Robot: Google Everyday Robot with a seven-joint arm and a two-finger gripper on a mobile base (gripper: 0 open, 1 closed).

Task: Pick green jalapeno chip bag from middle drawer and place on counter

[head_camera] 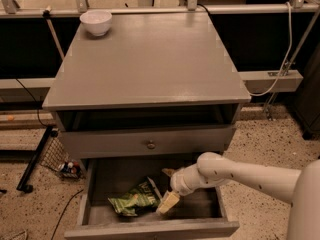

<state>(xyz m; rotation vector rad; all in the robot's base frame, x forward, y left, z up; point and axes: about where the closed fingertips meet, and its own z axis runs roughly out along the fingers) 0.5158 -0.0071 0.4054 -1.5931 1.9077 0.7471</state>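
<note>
The green jalapeno chip bag (135,199) lies crumpled on the bottom of the open middle drawer (100,181), left of centre. My gripper (167,194) reaches down into the drawer from the right on a white arm. Its cream fingertips (168,203) sit just right of the bag, at its edge. I cannot tell whether they touch the bag. The grey counter (150,59) is the cabinet top above, with a white bowl at its far left corner.
A white bowl (96,22) stands on the counter's back left. A shallower drawer front with a round knob (150,144) sits above the open drawer. A black stand and wire basket (55,156) are on the floor at left. A white cable (280,59) hangs at right.
</note>
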